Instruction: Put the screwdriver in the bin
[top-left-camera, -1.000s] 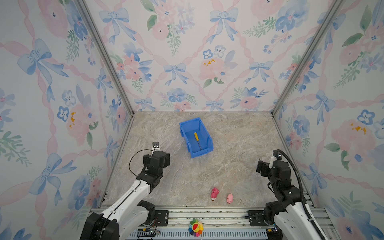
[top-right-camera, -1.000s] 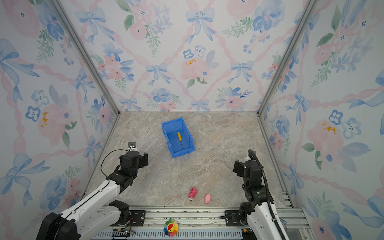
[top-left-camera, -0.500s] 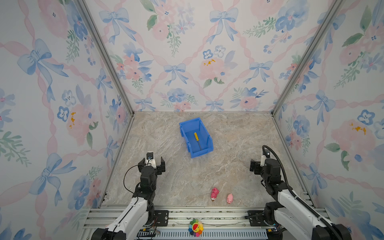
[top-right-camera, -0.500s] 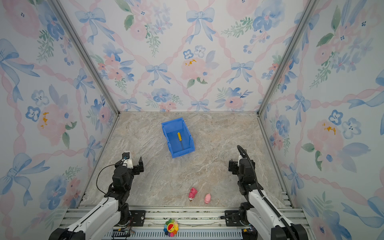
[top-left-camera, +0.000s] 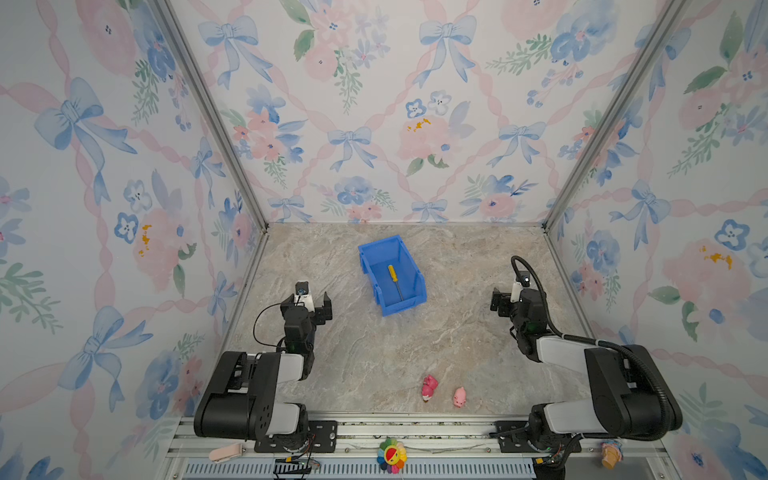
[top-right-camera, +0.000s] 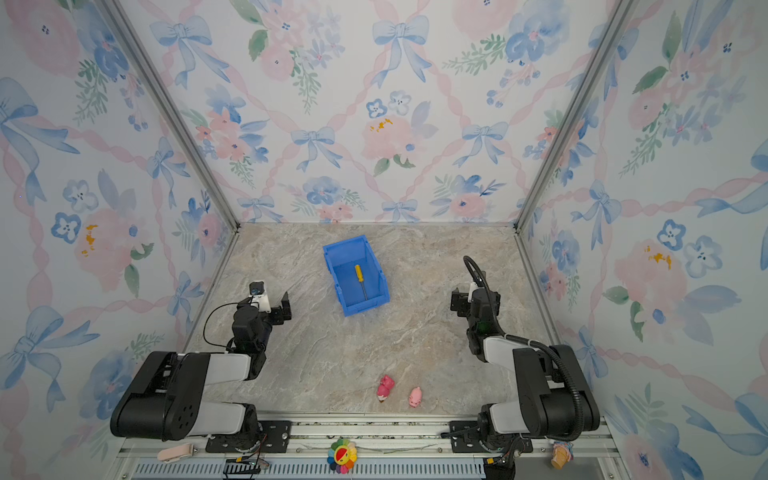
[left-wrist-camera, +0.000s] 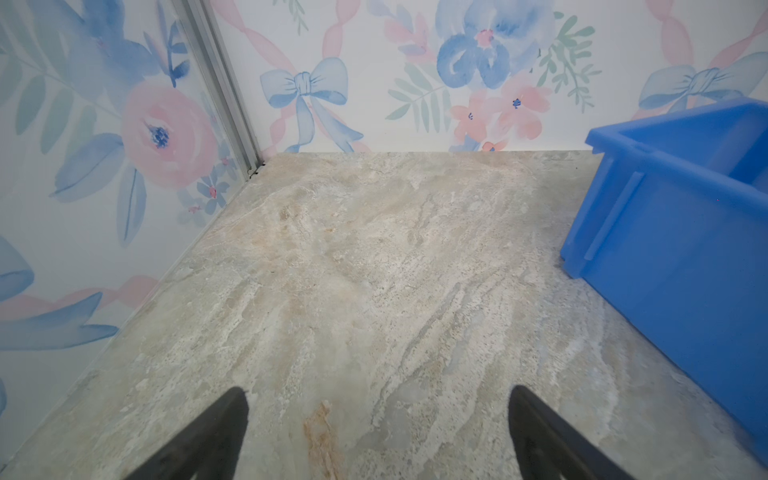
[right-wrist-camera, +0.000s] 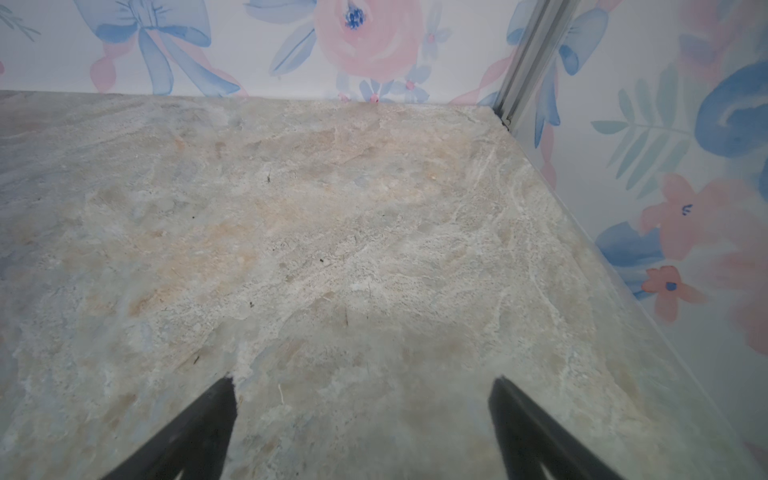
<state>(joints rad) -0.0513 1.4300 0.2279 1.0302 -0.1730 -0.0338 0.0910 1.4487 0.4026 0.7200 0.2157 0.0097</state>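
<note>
The blue bin (top-left-camera: 379, 244) (top-right-camera: 343, 248) stands at the middle back of the table. The yellow-handled screwdriver (top-left-camera: 393, 277) (top-right-camera: 359, 278) lies flat on the bin's floor, free of both grippers. My left gripper (top-left-camera: 307, 305) (top-right-camera: 268, 309) hangs low over the table to the left of the bin and is open. The left wrist view shows its open jaws (left-wrist-camera: 379, 392) over bare table, with the bin's side wall (left-wrist-camera: 665, 232) off to one side. My right gripper (top-left-camera: 515, 301) (top-right-camera: 473, 301) sits low at the right and is open (right-wrist-camera: 363, 383) over bare table.
Two small pink toys (top-left-camera: 429, 387) (top-left-camera: 459, 397) lie near the front edge. A rainbow flower toy (top-left-camera: 391, 453) sits on the front rail. Flowered walls enclose the table on three sides, and both folded arms fill the front corners.
Both arms have folded up near the front rail, and both grippers are still low over the table. The jaws stay open. The bin and the screwdriver have not moved.
</note>
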